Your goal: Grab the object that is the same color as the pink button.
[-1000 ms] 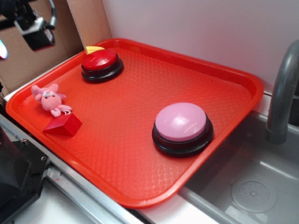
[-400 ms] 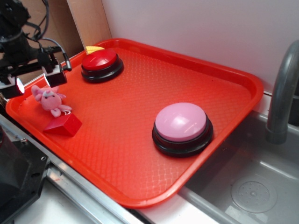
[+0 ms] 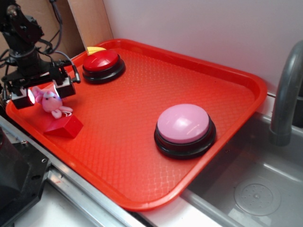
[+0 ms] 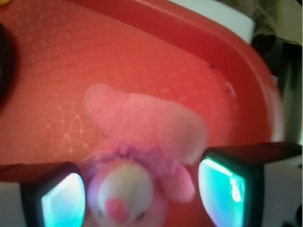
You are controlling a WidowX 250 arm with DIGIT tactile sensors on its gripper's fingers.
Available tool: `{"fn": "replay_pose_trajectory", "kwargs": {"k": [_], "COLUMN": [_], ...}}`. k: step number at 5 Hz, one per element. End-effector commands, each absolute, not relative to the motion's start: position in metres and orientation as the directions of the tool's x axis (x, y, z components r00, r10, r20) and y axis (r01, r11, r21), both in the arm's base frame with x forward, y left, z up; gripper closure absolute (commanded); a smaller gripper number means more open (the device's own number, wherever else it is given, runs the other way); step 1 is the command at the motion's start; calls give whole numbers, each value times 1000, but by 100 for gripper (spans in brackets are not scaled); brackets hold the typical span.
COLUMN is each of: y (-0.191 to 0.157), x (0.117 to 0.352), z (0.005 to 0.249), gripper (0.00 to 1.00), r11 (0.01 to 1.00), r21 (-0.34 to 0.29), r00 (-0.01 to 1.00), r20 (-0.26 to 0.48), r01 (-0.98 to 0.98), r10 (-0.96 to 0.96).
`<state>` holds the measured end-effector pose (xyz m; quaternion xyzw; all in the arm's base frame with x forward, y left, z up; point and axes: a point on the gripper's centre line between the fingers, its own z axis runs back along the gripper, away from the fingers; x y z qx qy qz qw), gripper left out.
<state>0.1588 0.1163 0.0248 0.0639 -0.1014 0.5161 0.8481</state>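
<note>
The object, a small fuzzy pink plush bunny (image 3: 51, 104), lies at the left end of the red tray (image 3: 142, 123). In the wrist view the bunny (image 4: 137, 156) fills the middle, pale face toward the camera and ears stretched away. My gripper (image 3: 43, 92) is open and lowered around it, one finger on each side of the head; the fingers (image 4: 61, 198) glow teal. There is still a gap between the right pad and the plush. The pink button (image 3: 183, 125), a large light-pink dome on a black base, stands on the tray's right half, far from the gripper.
A red wedge block (image 3: 64, 126) lies just in front of the bunny. A red dome button (image 3: 102, 65) stands at the tray's back left, with a yellow thing (image 3: 95, 48) behind it. A metal sink (image 3: 255, 189) and grey faucet (image 3: 286, 94) are to the right.
The gripper has come down and to the right from the upper left, from above the tray's edge to straddling the bunny. The bunny, block and buttons have not moved.
</note>
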Motion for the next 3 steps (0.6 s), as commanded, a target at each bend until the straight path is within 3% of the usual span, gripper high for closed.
{"fn": "replay_pose_trajectory", "kwargs": {"k": [1,3], "y": [123,110], "x": [151,159], "z": [26,50], "gripper": [100,100], "r11": [449,550], "r21": [-60,-51], "r00": [427,526], "r20": [221,232], "r01": [-892,-833], "r10": [877,818]}}
